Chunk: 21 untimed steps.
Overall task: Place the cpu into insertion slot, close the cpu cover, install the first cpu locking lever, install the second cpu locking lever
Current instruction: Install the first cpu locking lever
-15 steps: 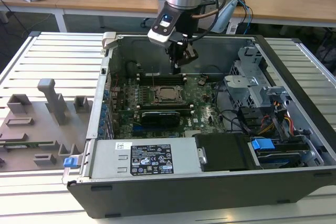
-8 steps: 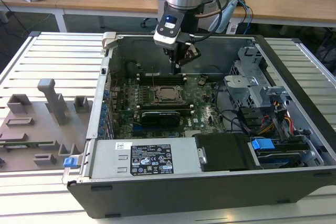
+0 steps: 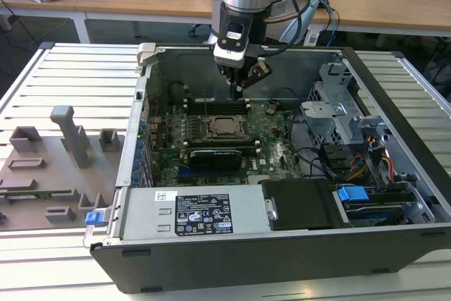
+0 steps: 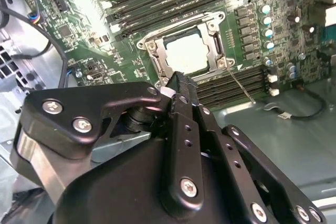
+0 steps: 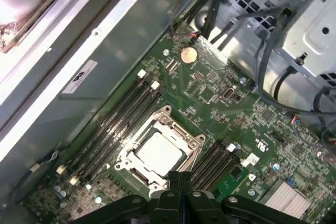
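The gripper is seen pinched fully together with nothing held in it, tips hanging just beside the socket; whether anything's actually touched can't be told. The cpu is already sat in the insertion slot, and the cpu cover is laid flat around it.

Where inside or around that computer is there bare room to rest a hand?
Bare: the slatted table beyond the grey tray, and the grey case panel beside the memory slots. Crowded: around the cpu, under the gripper, and by the cables.
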### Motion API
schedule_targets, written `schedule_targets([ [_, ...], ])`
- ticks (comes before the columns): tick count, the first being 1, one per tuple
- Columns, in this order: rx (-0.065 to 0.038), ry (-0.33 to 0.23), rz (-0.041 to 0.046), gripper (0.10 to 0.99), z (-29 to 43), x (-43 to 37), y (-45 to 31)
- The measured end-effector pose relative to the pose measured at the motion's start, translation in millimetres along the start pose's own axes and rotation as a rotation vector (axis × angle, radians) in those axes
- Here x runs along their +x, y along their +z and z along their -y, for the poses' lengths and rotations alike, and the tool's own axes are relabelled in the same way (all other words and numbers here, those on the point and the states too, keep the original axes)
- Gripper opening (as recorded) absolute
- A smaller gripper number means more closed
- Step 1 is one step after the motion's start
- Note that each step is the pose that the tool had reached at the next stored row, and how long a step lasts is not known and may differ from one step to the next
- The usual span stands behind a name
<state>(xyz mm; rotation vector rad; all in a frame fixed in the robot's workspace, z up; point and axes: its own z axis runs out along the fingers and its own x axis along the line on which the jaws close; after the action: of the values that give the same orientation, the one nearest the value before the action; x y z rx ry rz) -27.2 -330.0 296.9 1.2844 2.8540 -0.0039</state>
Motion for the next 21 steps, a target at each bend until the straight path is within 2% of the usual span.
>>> schedule_targets([
  [5,-0.001,-0.071,-0.0001,0.106,0.0,0.0,0.0],
  [13,-0.003,-0.251,-0.0006,0.106,0.0,0.0,0.0],
  [21,-0.004,-0.356,-0.0009,0.106,0.0,0.0,0.0],
])
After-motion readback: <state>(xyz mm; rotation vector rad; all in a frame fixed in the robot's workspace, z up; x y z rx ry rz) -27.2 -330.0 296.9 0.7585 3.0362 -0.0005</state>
